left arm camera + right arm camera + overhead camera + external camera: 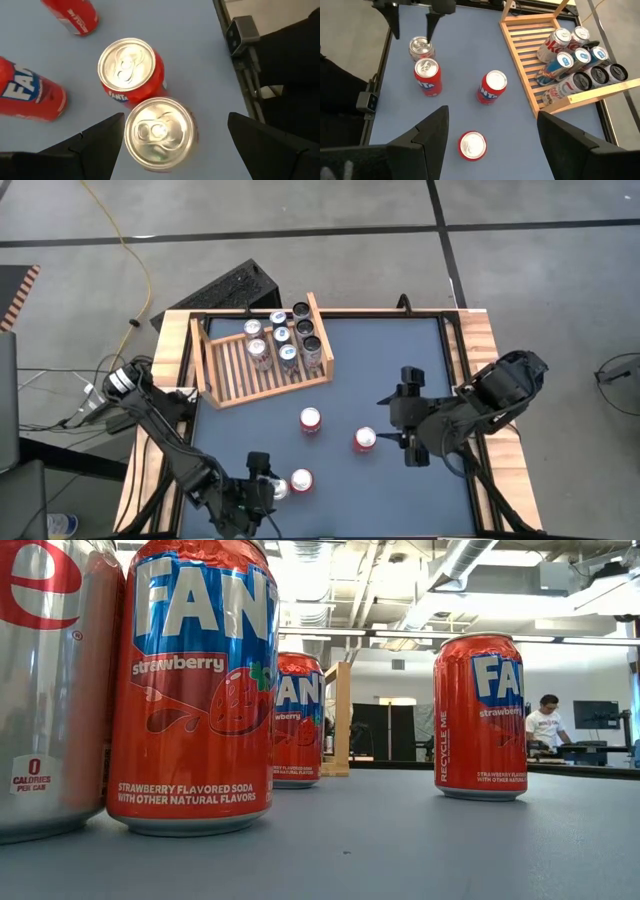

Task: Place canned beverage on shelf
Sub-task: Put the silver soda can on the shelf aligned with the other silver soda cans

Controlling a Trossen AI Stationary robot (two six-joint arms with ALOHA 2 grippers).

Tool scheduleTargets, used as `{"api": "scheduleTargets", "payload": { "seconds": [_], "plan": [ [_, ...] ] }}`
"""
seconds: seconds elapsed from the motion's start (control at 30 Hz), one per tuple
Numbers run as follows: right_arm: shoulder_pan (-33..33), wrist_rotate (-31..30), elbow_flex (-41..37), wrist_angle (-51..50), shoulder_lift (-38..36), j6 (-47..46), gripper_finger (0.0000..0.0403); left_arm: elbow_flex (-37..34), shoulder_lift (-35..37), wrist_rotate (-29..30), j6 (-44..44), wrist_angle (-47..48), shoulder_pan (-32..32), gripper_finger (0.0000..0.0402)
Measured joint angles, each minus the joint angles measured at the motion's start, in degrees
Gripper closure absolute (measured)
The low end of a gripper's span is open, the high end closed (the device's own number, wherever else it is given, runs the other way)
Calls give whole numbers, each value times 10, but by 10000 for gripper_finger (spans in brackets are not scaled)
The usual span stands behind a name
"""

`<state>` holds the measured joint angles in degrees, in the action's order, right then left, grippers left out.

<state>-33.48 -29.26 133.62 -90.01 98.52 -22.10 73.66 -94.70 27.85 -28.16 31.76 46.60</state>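
A silver can [159, 132] stands upright on the blue table near the front edge, right beside a red Fanta can [131, 70]. My left gripper [176, 117] is open, a finger on either side of the silver can without touching it; it also shows in the high view [262, 478]. Two more red cans [310, 420] [365, 440] stand mid-table. My right gripper [392, 420] hangs open above the table, over the red can [472, 145]. The light-wood shelf [240, 365] at the far left holds several cans [285, 340].
A black ridged box [230, 288] sits behind the shelf, off the table. Wooden rails [480, 340] border the table's sides. Bare slats [520, 40] make up the shelf's left part. In the low view a person [545, 725] sits in the room beyond.
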Motion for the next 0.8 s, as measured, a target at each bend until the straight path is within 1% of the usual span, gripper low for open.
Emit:
{"api": "scheduleTargets", "payload": {
  "seconds": [0.1, 0.27, 0.43, 0.57, 0.7, 0.8],
  "plan": [
    [2, 7, 0, 0, 2, 1, 127, -15, 6, -1, 8, -6, -6, 60],
    [2, 7, 0, 0, 2, 1, 127, -17, 6, -4, 31, -8, -15, 60],
    [2, 7, 0, 0, 2, 1, 127, -20, 6, -31, 47, -12, -28, 60],
    [2, 7, 0, 0, 2, 1, 127, -59, 13, -49, 55, -69, -37, 60],
    [2, 7, 0, 0, 2, 1, 127, -102, 34, -67, 32, -127, -43, 60],
    [2, 7, 0, 0, 2, 1, 127, -119, 41, -72, 22, -135, -43, 60]
  ]
}}
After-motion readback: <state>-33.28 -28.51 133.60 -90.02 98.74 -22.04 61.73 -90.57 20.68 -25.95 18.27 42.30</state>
